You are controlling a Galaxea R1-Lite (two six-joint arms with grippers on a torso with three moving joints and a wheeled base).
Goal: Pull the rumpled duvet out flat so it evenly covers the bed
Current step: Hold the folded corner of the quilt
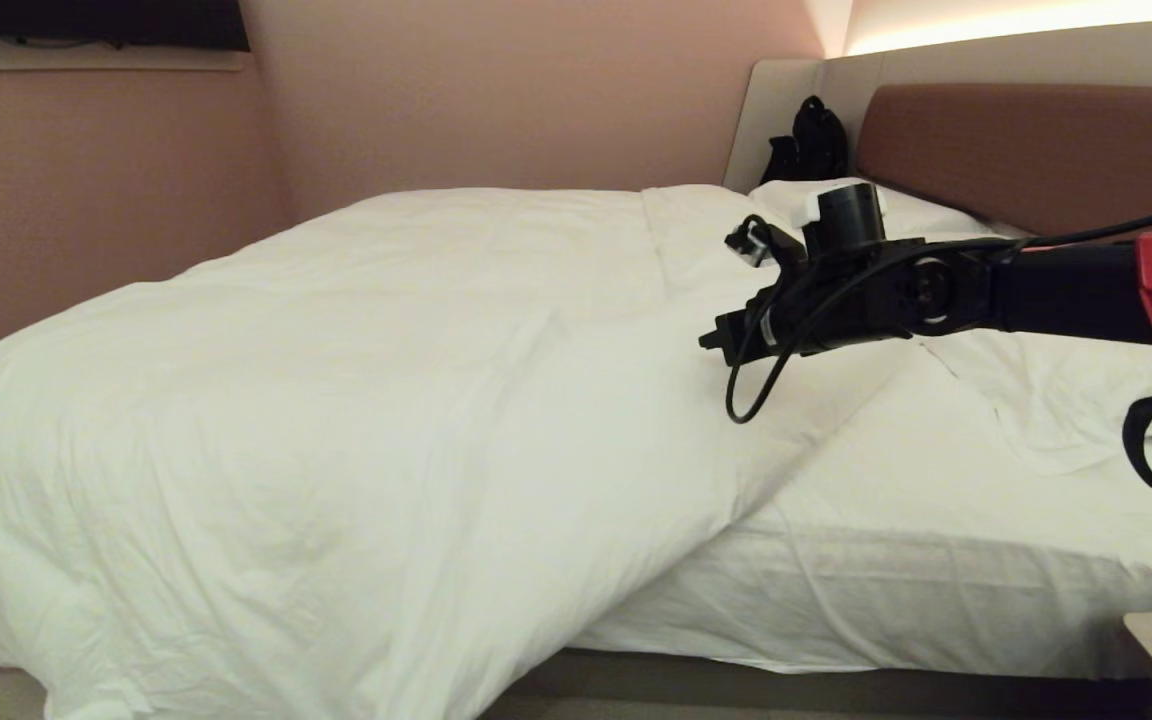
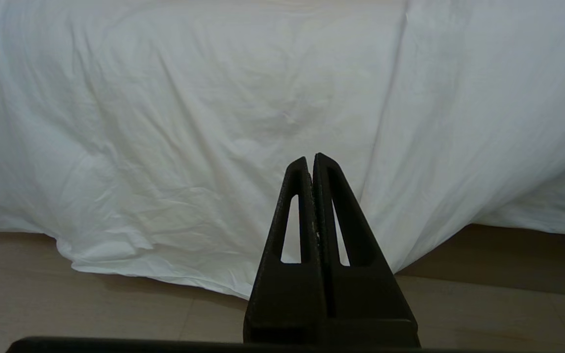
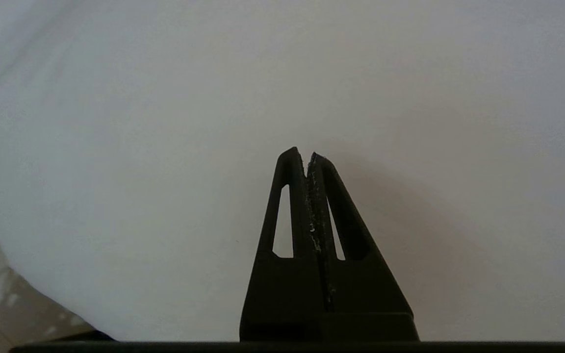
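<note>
One duvet (image 1: 336, 400) lies rumpled across one bed (image 1: 936, 560), bunched toward nine o'clock and spilling over the near edge, leaving bare sheet at four o'clock. One pillow (image 1: 896, 212) and one black bag (image 1: 808, 140) sit at one o'clock. The head and right wrist views show the right gripper (image 1: 711, 340) above the duvet, fingers closed, empty. Only the left wrist view shows the left gripper (image 2: 310, 162), closed, empty, facing the duvet's hanging edge above the floor (image 2: 91, 309).

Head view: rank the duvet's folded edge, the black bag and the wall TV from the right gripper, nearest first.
From the right gripper:
1. duvet's folded edge, just below it.
2. black bag, beyond, beside the headboard.
3. wall TV, far upper-left corner.
</note>
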